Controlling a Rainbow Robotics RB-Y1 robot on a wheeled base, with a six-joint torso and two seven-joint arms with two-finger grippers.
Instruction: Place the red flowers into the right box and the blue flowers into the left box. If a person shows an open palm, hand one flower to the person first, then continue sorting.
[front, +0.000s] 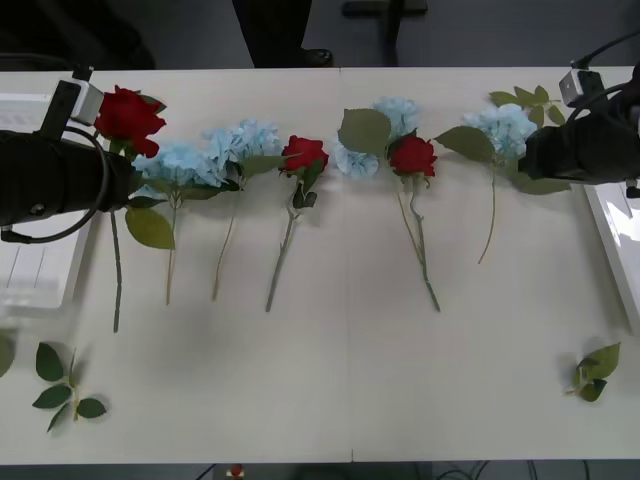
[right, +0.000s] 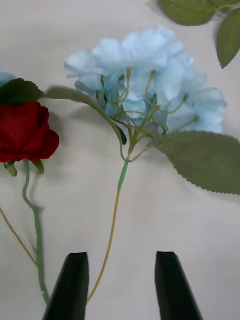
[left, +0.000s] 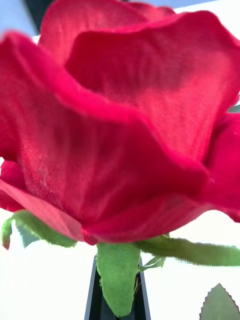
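Observation:
My left gripper (left: 117, 302) is shut on the stem of a red flower (front: 128, 114) just under its head, at the table's left side; the stem hangs down past the arm. In the left wrist view the red flower (left: 125, 115) is very close. My right gripper (right: 120, 257) is open and hovers over the stem of the rightmost blue flower (right: 150, 75), apart from it. That blue flower (front: 505, 128) lies at the table's right. Two more red flowers (front: 304, 154) (front: 413, 156) and several blue flowers (front: 180, 164) lie in a row. The left box (front: 30, 270) and the right box (front: 612, 235) are white.
Loose green leaf sprigs lie near the front left (front: 65, 390) and front right (front: 596, 372). A red flower (right: 25, 132) lies beside the blue one under my right gripper. The front half of the table (front: 350, 380) is mostly bare.

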